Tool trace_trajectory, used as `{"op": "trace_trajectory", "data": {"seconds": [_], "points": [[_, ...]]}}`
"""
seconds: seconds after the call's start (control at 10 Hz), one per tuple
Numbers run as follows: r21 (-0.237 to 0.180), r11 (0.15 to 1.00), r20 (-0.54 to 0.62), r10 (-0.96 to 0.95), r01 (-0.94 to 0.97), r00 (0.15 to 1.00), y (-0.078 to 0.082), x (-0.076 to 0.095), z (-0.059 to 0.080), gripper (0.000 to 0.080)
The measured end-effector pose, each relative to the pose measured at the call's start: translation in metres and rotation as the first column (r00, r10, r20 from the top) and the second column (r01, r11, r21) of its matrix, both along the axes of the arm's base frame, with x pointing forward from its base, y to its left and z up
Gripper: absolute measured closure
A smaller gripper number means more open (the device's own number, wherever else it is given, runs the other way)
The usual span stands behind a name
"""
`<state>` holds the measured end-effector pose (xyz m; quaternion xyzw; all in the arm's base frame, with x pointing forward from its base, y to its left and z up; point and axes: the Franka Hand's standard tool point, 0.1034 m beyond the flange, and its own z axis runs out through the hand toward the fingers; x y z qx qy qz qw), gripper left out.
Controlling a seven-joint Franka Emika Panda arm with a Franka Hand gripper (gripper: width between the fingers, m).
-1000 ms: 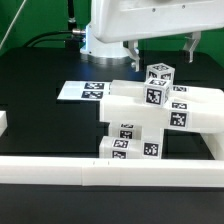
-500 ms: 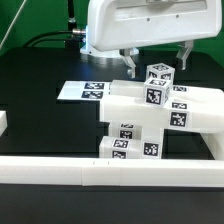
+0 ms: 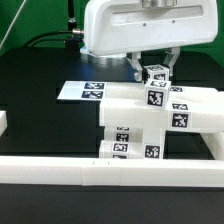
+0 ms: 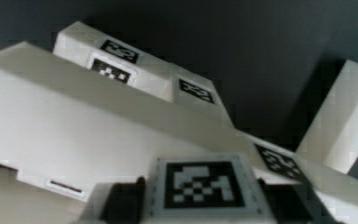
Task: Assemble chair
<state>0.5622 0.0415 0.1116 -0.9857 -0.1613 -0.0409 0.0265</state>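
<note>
Hand [image 3: 153, 71] lowered around tagged post [image 3: 156, 76] atop the chair [image 3: 150, 120], fingers flanking it; firm grip or not, cannot tell. Chair just beyond front border rail [image 3: 110, 172] on desk [image 3: 40, 125].

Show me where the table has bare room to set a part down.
Free: black tabletop between the marker board and the front rail. Crowded: on the exterior view's right, the chair fills the table, with the fingers around its top post.

arm [image 3: 150, 25]: white rounded casing | gripper [image 3: 152, 72]: 2 slim light grey fingers
</note>
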Motion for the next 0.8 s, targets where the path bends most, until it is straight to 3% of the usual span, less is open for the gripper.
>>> {"op": "trace_trajectory", "data": {"seconds": [0.1, 0.5, 0.8], "points": [[0.0, 1.0, 0.0, -0.001, 0.001, 1.0, -0.0002, 0.0, 0.0, 0.0515], [0.034, 0.937, -0.011, -0.348, 0.348, 0.937, 0.0002, -0.0003, -0.0001, 0.0515], [0.059, 0.772, -0.034, -0.632, 0.633, 0.774, 0.006, 0.0016, -0.0004, 0.0514]]}}
